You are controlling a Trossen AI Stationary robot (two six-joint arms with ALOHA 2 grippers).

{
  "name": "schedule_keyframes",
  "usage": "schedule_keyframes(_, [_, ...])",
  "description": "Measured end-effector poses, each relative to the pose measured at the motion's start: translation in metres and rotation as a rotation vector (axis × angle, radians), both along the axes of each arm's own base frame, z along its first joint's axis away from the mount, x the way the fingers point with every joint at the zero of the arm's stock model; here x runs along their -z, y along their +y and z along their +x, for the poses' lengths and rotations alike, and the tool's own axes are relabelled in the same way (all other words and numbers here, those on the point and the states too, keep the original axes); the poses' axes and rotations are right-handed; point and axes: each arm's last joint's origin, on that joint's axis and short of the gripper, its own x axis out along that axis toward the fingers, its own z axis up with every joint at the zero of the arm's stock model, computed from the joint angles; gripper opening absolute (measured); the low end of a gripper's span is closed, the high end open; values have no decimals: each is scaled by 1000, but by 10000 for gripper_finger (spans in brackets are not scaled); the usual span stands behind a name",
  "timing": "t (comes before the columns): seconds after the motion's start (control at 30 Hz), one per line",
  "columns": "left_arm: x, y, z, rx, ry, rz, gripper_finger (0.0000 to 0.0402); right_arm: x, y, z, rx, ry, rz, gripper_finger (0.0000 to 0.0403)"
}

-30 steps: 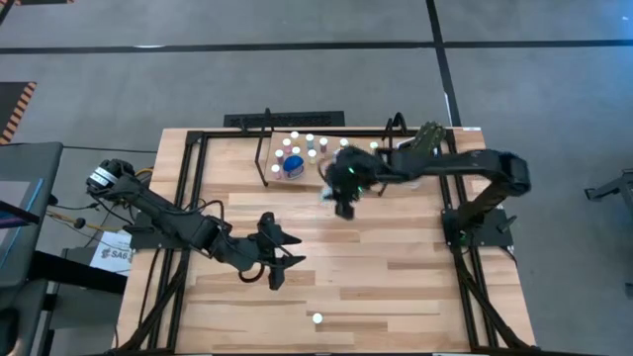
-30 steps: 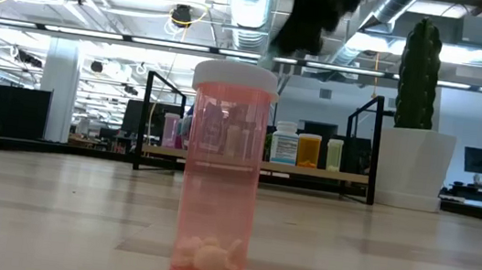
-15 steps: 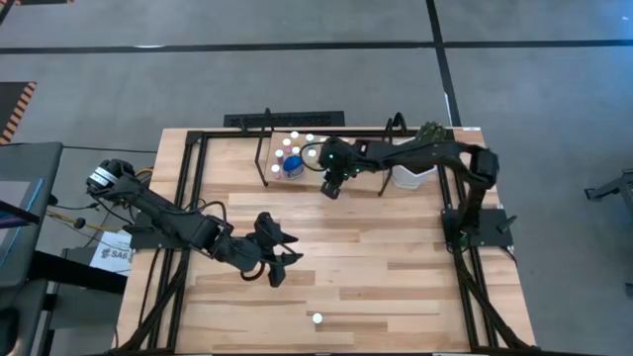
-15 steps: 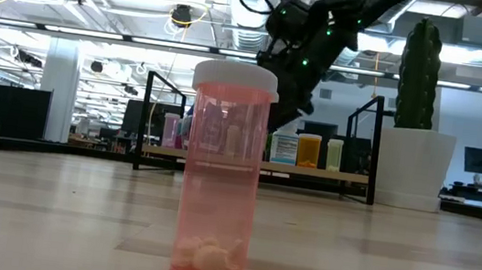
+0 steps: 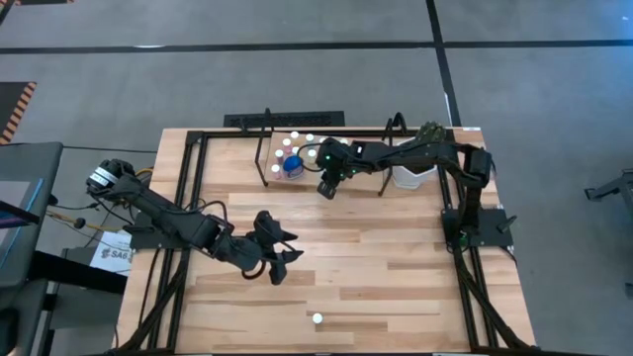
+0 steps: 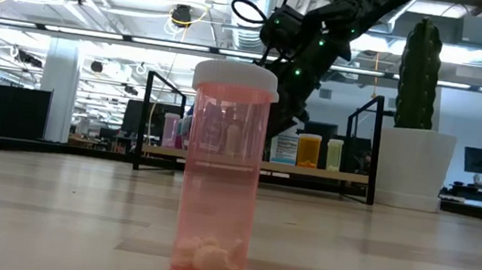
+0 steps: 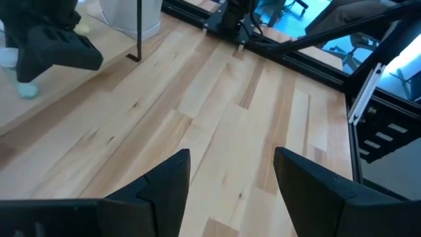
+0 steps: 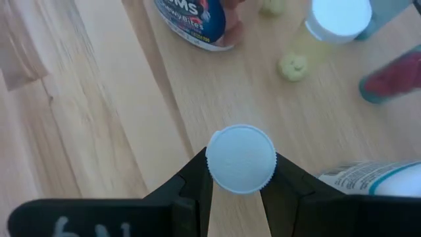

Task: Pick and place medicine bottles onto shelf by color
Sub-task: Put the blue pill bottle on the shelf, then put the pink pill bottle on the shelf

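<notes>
My right gripper point(image 5: 326, 188) hangs at the front of the shelf point(image 5: 265, 158), shut on a small white-capped medicine bottle point(image 8: 241, 158). On the shelf board stand a large blue bottle point(image 5: 293, 166) and several small white-capped ones point(image 5: 297, 141). A pink bottle with a white cap point(image 6: 222, 174) stands alone on its base near the table's near edge point(image 5: 316, 318). My left gripper point(image 5: 280, 259) hovers open over the table's middle left, with nothing between its fingers point(image 7: 231, 164). My right gripper pinches the bottle's body just below its round white cap point(image 8: 223, 168) between the two fingers point(image 8: 197, 178). The fingers come from above, slanting down toward the shelf. The bottle's body hangs hidden under the cap. Whether its foot stands on anything I cannot tell.
A white pot with a green cactus point(image 5: 415, 176) stands at the shelf's right end. Black frame rails point(image 5: 188, 198) run along the table's left and right sides. Bare wood lies between my two grippers point(image 5: 376, 257).
My right gripper has carried the bottle down and toward the table's far left, up to the shelf's front, tipping more steeply downward. It has stayed shut. My left gripper has kept its place.
</notes>
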Motion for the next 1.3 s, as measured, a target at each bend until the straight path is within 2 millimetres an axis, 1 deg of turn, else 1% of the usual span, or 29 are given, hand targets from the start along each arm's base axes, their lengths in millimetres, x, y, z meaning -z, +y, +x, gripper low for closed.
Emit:
schedule_keyframes(0.4, [1,9,3,-22,9,-5,208,0,-8,-2,-2,1,-16,121])
schedule_keyframes(0.5, [1,10,4,-17,13,-12,208,0,-8,-2,-3,1,-18,127])
schedule_keyframes(0.6, [1,11,4,-14,15,-15,208,-1,-8,-2,-14,2,-26,145])
schedule_keyframes(0.87, [1,11,4,-13,16,-16,208,-4,-8,-4,-30,7,-36,209])
schedule_keyframes(0.93, [1,11,4,-9,17,-19,208,-11,-7,-5,-38,15,-39,218])
schedule_keyframes(1.03, [1,11,4,-7,20,-19,208,-29,-5,-9,-47,19,-42,222])
schedule_keyframes(1.17, [2,11,4,-8,26,-18,208,-56,2,-23,-50,22,-39,222])
schedule_keyframes(1.3, [2,11,4,-11,33,-18,208,-86,18,-42,-43,1,-22,219])
